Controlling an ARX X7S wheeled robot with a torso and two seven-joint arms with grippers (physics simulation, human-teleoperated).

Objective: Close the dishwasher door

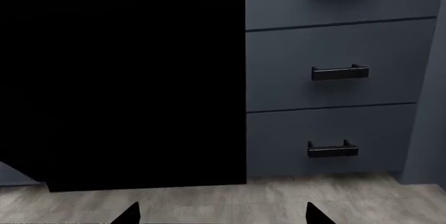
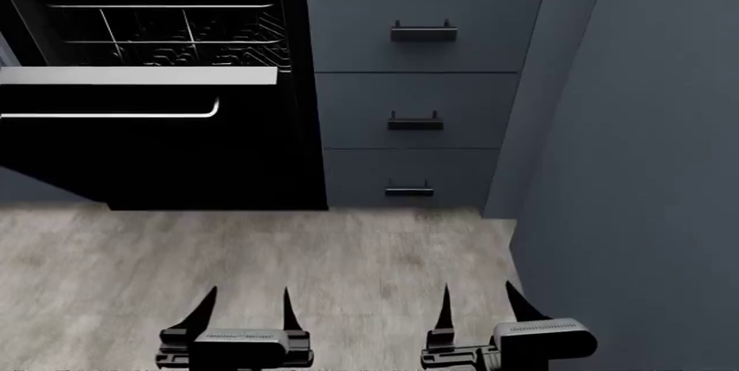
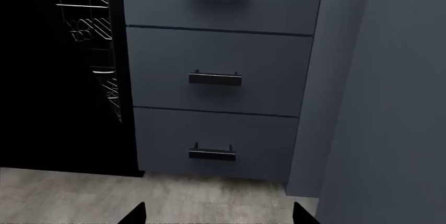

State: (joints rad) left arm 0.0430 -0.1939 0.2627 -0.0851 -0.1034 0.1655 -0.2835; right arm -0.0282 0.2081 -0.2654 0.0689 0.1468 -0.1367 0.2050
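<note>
The dishwasher door is a glossy black panel with a silver top edge and a thin silver bar handle. It hangs partly open at the head view's upper left, with wire racks showing in the cavity behind it. It fills the left wrist view as a black panel, and its dark edge and racks show in the right wrist view. My left gripper and right gripper are both open and empty, low over the floor, well short of the door. They also show in their wrist views, left gripper and right gripper.
A stack of three grey-blue drawers with short black handles stands right of the dishwasher. A tall grey-blue cabinet side juts out on the right, close to my right arm. Light wood-look floor lies between me and the cabinets.
</note>
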